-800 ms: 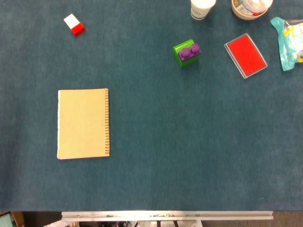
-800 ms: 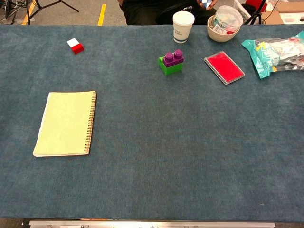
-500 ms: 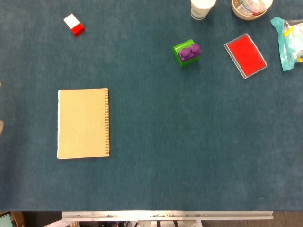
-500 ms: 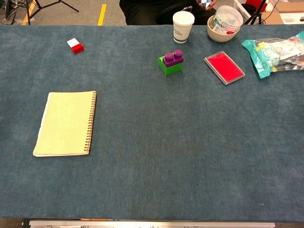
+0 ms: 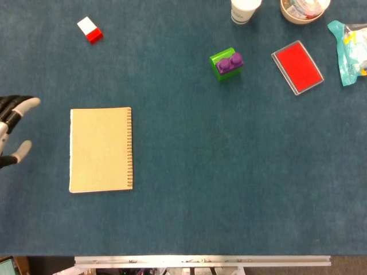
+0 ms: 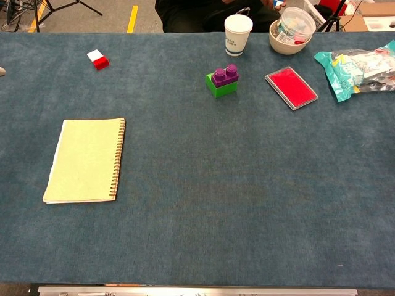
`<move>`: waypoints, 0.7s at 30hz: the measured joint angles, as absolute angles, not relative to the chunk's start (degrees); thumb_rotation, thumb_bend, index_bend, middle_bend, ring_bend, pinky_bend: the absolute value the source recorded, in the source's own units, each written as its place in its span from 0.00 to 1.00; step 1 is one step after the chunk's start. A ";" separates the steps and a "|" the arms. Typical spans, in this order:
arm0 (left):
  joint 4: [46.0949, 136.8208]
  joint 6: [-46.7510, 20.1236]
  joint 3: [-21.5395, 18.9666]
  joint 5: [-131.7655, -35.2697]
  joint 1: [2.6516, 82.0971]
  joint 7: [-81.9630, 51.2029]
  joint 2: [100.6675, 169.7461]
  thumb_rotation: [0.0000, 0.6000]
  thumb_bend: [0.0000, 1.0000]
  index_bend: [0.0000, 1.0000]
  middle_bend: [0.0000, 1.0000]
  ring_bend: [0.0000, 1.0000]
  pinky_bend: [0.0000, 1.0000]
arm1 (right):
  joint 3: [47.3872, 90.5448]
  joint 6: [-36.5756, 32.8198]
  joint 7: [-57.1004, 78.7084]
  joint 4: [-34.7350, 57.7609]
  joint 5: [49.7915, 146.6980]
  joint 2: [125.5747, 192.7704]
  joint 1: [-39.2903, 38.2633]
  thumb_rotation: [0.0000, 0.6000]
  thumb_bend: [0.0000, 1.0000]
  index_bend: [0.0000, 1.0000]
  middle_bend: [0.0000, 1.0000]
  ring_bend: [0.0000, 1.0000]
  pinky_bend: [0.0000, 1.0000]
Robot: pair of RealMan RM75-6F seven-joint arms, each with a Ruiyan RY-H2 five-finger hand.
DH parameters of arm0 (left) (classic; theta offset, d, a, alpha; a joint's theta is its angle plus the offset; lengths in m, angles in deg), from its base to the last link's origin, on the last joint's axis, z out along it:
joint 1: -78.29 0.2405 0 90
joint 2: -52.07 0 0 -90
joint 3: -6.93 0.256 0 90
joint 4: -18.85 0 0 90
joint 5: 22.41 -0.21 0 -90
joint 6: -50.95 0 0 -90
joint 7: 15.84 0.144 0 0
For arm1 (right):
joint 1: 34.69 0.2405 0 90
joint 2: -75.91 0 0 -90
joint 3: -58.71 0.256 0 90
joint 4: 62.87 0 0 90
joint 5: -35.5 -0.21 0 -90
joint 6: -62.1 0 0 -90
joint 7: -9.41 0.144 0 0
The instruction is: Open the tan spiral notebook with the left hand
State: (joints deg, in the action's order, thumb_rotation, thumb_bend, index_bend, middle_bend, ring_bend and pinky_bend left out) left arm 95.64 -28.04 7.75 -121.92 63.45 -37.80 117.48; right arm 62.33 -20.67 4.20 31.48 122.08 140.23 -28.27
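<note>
The tan spiral notebook (image 5: 100,149) lies closed and flat on the blue table, its wire spine along its right edge; the chest view shows the notebook (image 6: 86,160) at the left too. My left hand (image 5: 11,129) reaches in from the left edge of the head view, fingers spread apart and holding nothing, a short gap left of the notebook. Only a fingertip of that hand (image 6: 2,71) shows at the chest view's left edge. My right hand appears in neither view.
A red-and-white block (image 5: 90,30) lies at the far left. A green-and-purple toy brick (image 5: 226,63), a red flat case (image 5: 296,67), a paper cup (image 6: 237,34), a bowl (image 6: 292,30) and a teal packet (image 6: 361,71) stand along the far right.
My left hand has come into the head view from the left edge, toward the notebook. The notebook and other objects have not moved.
</note>
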 measured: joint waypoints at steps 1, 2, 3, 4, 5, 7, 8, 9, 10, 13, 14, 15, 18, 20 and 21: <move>93.75 -28.05 7.98 -122.73 62.77 -39.81 118.19 1.00 0.31 0.14 0.17 0.14 0.15 | 62.31 -20.56 4.03 31.62 122.14 140.22 -28.18 1.00 0.36 0.23 0.28 0.21 0.29; 91.20 -27.99 8.32 -123.78 61.79 -42.42 119.18 1.00 0.31 0.14 0.17 0.14 0.15 | 62.27 -20.40 3.82 31.83 122.21 140.21 -28.07 1.00 0.36 0.23 0.28 0.21 0.29; 89.32 -27.91 8.59 -124.50 61.03 -44.19 119.97 1.00 0.31 0.14 0.17 0.14 0.15 | 62.25 -20.30 3.68 31.99 122.26 140.20 -27.99 1.00 0.36 0.23 0.28 0.21 0.29; 87.50 -27.79 8.85 -125.16 60.27 -45.68 120.80 1.00 0.31 0.14 0.17 0.14 0.15 | 62.23 -20.23 3.56 32.13 122.32 140.21 -27.92 1.00 0.36 0.23 0.28 0.21 0.29; 85.20 -27.60 9.22 -125.93 59.28 -47.28 121.93 1.00 0.31 0.15 0.17 0.14 0.15 | 62.21 -20.19 3.48 32.30 122.40 140.23 -27.85 1.00 0.36 0.23 0.28 0.21 0.29; 82.02 -27.30 9.74 -126.92 57.93 -48.91 123.64 1.00 0.31 0.15 0.17 0.14 0.15 | 62.17 -20.19 3.44 32.51 122.49 140.24 -27.82 1.00 0.36 0.23 0.28 0.21 0.29; 80.09 -27.15 10.10 -127.52 57.14 -49.55 124.77 1.00 0.31 0.16 0.17 0.14 0.15 | 62.13 -20.21 3.44 32.65 122.53 140.19 -27.82 1.00 0.36 0.23 0.28 0.21 0.29; 78.72 -27.06 10.37 -127.95 56.60 -49.87 125.60 1.00 0.31 0.16 0.17 0.14 0.15 | 62.10 -20.22 3.40 32.73 122.53 140.12 -27.84 1.00 0.36 0.23 0.28 0.21 0.29; 77.42 -27.01 10.64 -128.37 56.11 -50.08 126.41 1.00 0.31 0.17 0.17 0.14 0.15 | 62.08 -20.24 3.34 32.78 122.51 140.06 -27.87 1.00 0.36 0.23 0.28 0.21 0.29; 73.44 -26.99 11.67 -129.74 54.74 -50.16 128.89 1.00 0.31 0.18 0.17 0.14 0.15 | 61.98 -20.37 3.20 33.05 122.46 139.84 -28.01 1.00 0.36 0.23 0.28 0.21 0.29; 72.02 -27.05 12.12 -130.28 54.24 -50.04 129.82 1.00 0.31 0.18 0.17 0.14 0.15 | 61.94 -20.46 3.19 33.14 122.46 139.76 -28.09 1.00 0.36 0.23 0.28 0.21 0.29; 71.03 -27.12 12.44 -130.66 53.90 -49.89 130.49 1.00 0.31 0.18 0.17 0.14 0.15 | 61.91 -20.51 3.17 33.20 122.46 139.72 -28.13 1.00 0.36 0.23 0.28 0.21 0.29; 67.93 -27.48 13.51 -131.86 52.91 -49.12 132.45 1.00 0.31 0.18 0.17 0.14 0.15 | 61.77 -20.63 3.10 33.38 122.53 139.61 -28.26 1.00 0.36 0.23 0.28 0.21 0.29; 65.80 -27.79 14.30 -132.71 52.26 -48.62 133.69 1.00 0.31 0.18 0.17 0.14 0.15 | 61.70 -20.70 2.95 33.47 122.57 139.58 -28.33 1.00 0.36 0.23 0.28 0.21 0.29; 64.89 -27.97 14.63 -133.05 51.99 -48.46 134.22 1.00 0.31 0.18 0.17 0.14 0.15 | 61.67 -20.74 2.87 33.52 122.60 139.58 -28.36 1.00 0.36 0.23 0.28 0.21 0.29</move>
State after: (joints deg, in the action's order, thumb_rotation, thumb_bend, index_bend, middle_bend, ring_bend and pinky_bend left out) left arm 64.89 -27.97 14.63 -133.05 51.99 -48.46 134.22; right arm 61.67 -20.74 2.87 33.52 122.60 139.58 -28.36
